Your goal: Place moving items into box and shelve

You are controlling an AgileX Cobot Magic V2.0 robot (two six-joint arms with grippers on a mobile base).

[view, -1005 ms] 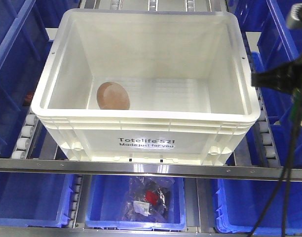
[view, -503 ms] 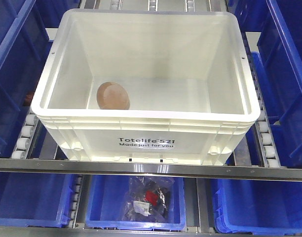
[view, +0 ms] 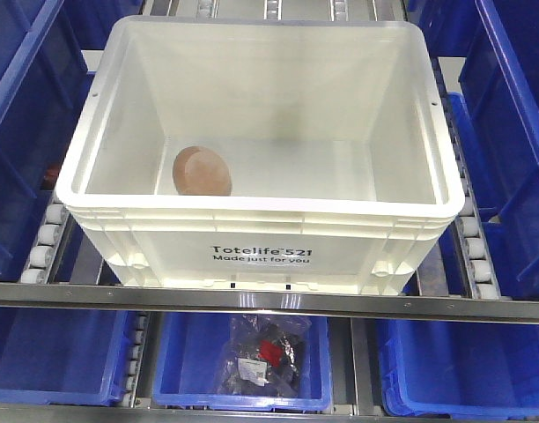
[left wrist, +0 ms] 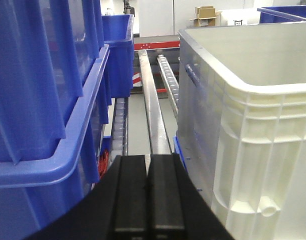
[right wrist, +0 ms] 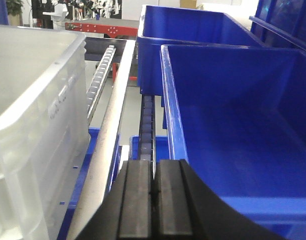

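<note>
The white box with black "Totelife 521" print sits on the roller shelf in the front view. A dull reddish-pink ball rests on its floor at the front left. No other moving item shows. Neither arm appears in the front view. My left gripper is shut and empty, low beside the box's left wall. My right gripper is shut and empty too, between the box's right wall and a blue bin.
Blue bins flank the box on both sides and fill the shelf below. One lower bin holds a bagged item with red parts. A metal rail runs along the shelf front. Roller tracks run beside the box.
A black arm part and cables at the right edge of the front view earlier have withdrawn out of sight. The box and ball have not moved.
</note>
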